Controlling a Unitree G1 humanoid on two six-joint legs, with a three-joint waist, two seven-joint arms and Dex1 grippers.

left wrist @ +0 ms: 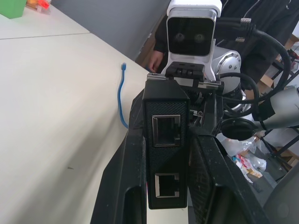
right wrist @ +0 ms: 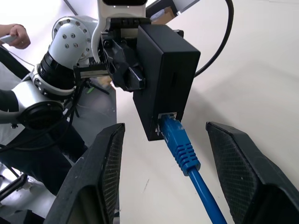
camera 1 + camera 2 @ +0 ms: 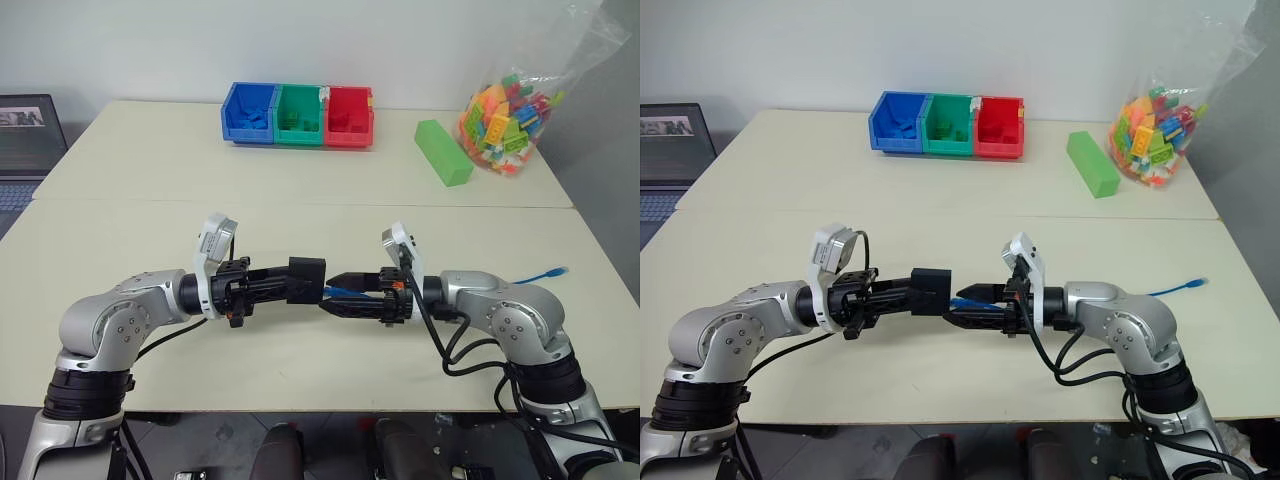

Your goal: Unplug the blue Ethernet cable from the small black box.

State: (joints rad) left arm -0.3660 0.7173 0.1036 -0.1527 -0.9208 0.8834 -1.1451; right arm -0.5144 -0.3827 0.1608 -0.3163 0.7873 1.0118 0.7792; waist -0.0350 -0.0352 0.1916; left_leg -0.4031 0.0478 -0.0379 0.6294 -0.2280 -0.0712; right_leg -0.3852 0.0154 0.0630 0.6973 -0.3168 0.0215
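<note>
Blue Ethernet cable [image 2: 184,148] plugged into small black box [image 2: 164,74] — left end effector [image 1: 167,186] clamped.

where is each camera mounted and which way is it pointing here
Left eye, right eye: on the head, looking down over the table; both arms meet mid-table.
Left wrist: along the left pincer, shut on the black box, facing the right arm.
Right wrist: along the open right pincer, facing the blue cable plugged into the box.
Shared: both wrist views show the box.
</note>
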